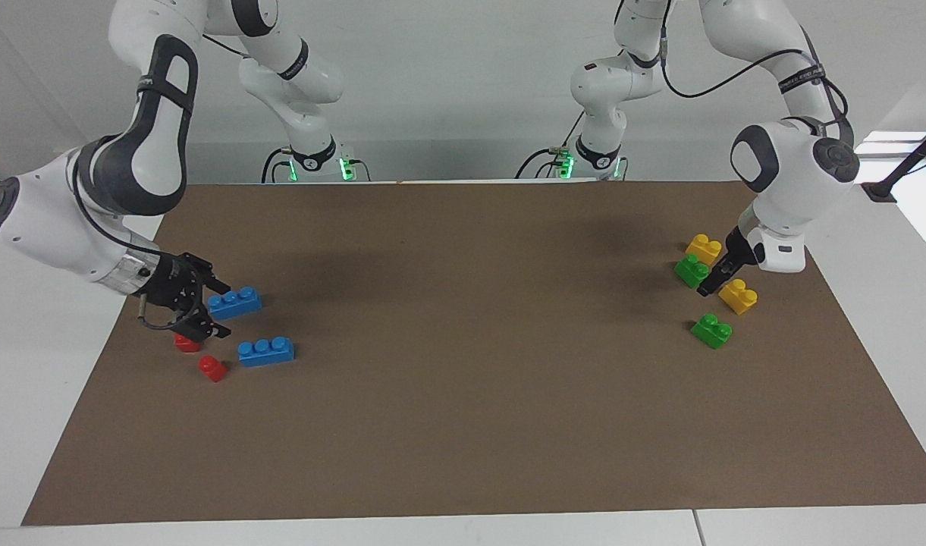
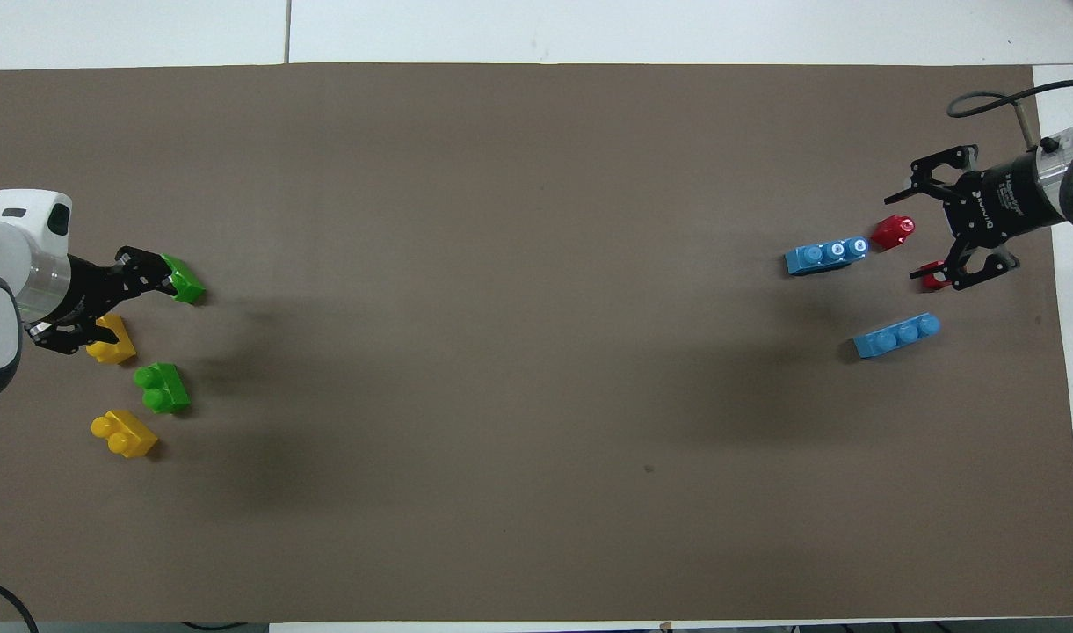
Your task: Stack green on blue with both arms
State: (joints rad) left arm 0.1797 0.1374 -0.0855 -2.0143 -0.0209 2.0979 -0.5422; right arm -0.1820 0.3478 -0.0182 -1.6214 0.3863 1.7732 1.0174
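Green bricks (image 1: 692, 270) sit near one short desk (image 1: 463, 425) edge, left gripper (image 1: 711, 284) well above them, jaws apart. Right gripper (image 1: 205, 307) hangs high above red bricks, jaws apart.

green bricks: two-stud, upright, one (image 1: 711, 331) farther from the robots than the other (image 1: 691, 270), at the left arm's end.
blue bricks: three-stud, upright, one (image 1: 235, 302) nearer the robots, the other (image 1: 266, 352) farther.
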